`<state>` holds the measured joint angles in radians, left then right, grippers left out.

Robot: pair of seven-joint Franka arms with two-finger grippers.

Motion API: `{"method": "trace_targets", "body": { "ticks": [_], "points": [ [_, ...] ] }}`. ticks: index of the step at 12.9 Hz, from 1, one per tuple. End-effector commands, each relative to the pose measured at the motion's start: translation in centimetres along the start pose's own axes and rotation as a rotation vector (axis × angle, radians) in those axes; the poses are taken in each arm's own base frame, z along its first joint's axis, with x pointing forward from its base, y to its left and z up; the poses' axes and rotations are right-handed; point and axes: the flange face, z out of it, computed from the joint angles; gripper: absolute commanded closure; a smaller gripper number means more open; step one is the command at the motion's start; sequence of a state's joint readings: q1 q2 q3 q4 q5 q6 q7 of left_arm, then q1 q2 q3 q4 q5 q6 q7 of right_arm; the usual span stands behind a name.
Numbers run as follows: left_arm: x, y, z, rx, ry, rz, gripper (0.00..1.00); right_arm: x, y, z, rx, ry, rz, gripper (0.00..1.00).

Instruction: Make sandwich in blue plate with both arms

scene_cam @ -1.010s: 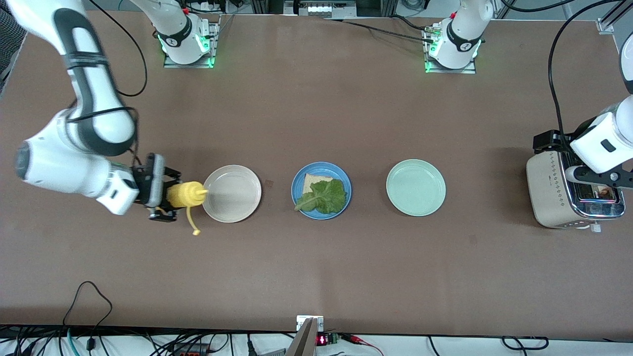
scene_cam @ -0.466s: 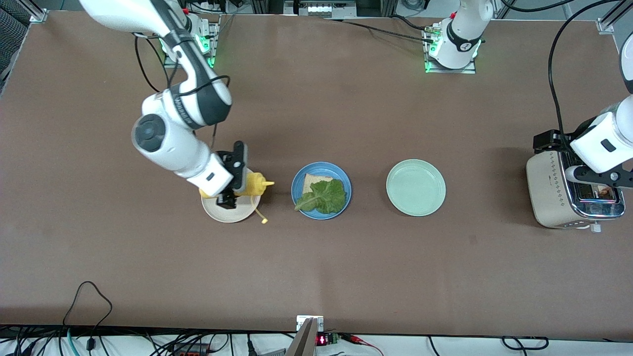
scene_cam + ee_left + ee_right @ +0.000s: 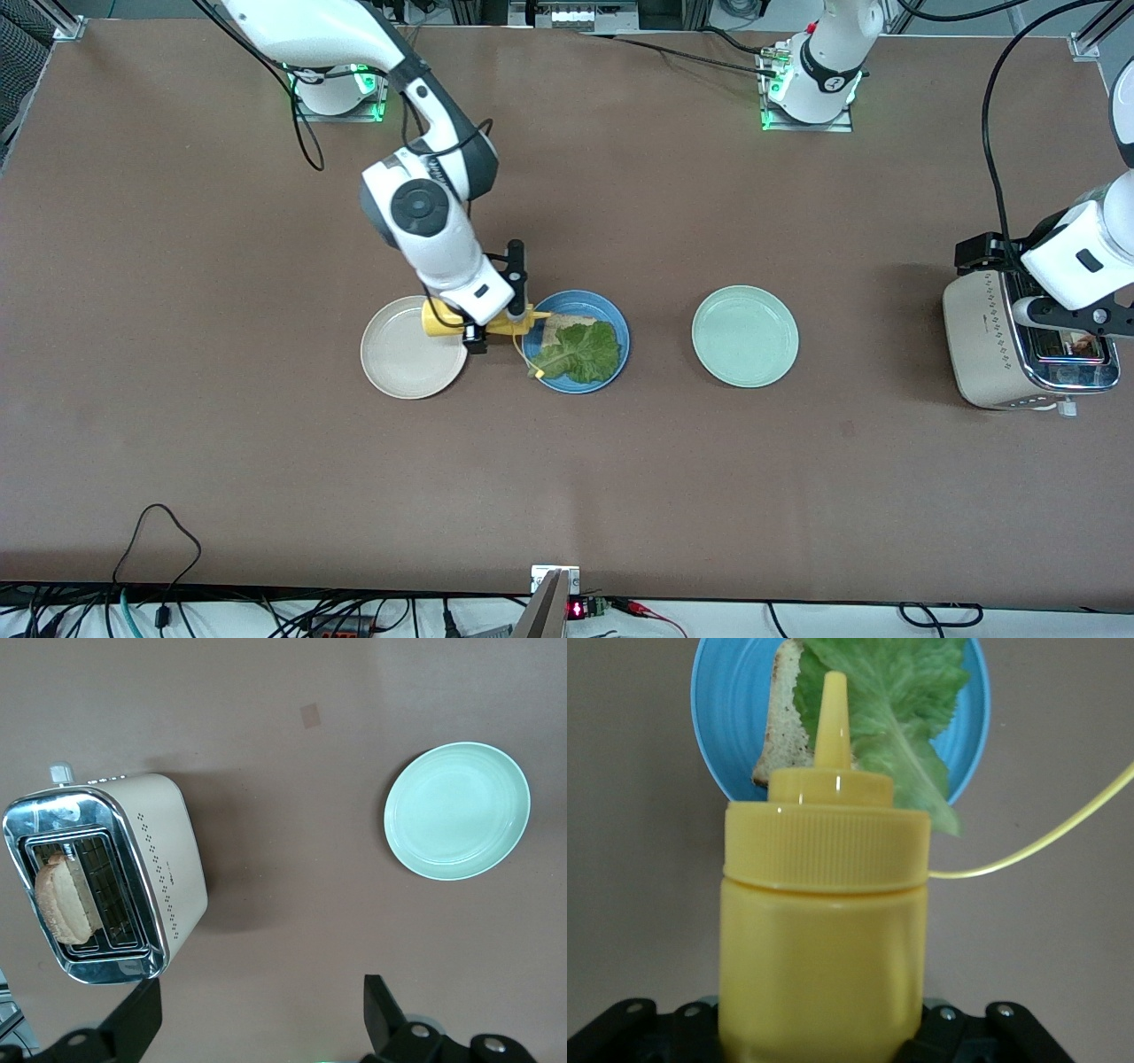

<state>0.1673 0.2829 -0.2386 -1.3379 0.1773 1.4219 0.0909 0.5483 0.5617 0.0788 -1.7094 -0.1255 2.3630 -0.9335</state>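
The blue plate (image 3: 620,324) sits mid-table with one toasted bread slice (image 3: 567,322) and a green lettuce leaf (image 3: 585,353) on top. My right gripper (image 3: 493,307) is shut on a yellow squeeze bottle (image 3: 440,321), held level over the gap between the cream plate and the blue plate. Its nozzle points over the blue plate's rim. The right wrist view shows the bottle (image 3: 824,930), plate (image 3: 713,709), bread (image 3: 787,726) and lettuce (image 3: 895,709). My left gripper (image 3: 1076,321) hangs open (image 3: 261,1028) over the toaster (image 3: 168,859), which holds a second bread slice (image 3: 60,899).
A cream plate (image 3: 403,359) lies beside the blue plate toward the right arm's end. A mint-green plate (image 3: 745,336) lies toward the left arm's end, with the toaster (image 3: 983,346) past it. A thin yellow cap tether (image 3: 1045,846) dangles from the bottle.
My right arm swung the yellow bottle from the right arm's end of the table, across the cream plate, to the blue plate's edge. The left arm has not moved.
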Motion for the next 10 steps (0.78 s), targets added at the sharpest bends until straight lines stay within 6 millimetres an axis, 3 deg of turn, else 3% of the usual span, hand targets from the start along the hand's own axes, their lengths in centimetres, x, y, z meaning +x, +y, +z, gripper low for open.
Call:
{"method": "trace_targets", "body": {
  "ticks": [1, 3, 4, 5, 8, 10],
  "points": [
    [-0.9, 0.2, -0.5, -0.01, 0.002, -0.004, 0.0, 0.5, 0.0, 0.4, -0.038, -0.03, -0.002, 1.0],
    [-0.9, 0.2, -0.4, -0.011, 0.0, -0.003, 0.0, 0.0, 0.4, 0.1, -0.043, -0.03, 0.007, 0.99],
    [-0.9, 0.2, -0.5, -0.01, 0.002, -0.004, 0.0, -1.1, 1.4, -1.6, -0.06, -0.024, 0.019, 0.99],
    [-0.9, 0.2, -0.4, -0.01, 0.0, -0.003, 0.0, -4.7, 3.6, -3.9, -0.081, -0.02, 0.067, 0.99],
    [-0.9, -0.1, -0.2, -0.013, -0.005, -0.009, 0.0, -11.8, 5.7, -9.4, -0.006, 0.024, 0.108, 0.99],
    [-0.7, -0.9, 0.6, -0.009, -0.026, -0.025, 0.0, -17.8, 7.0, -12.2, 0.047, 0.119, 0.078, 0.99]
  ]
}}
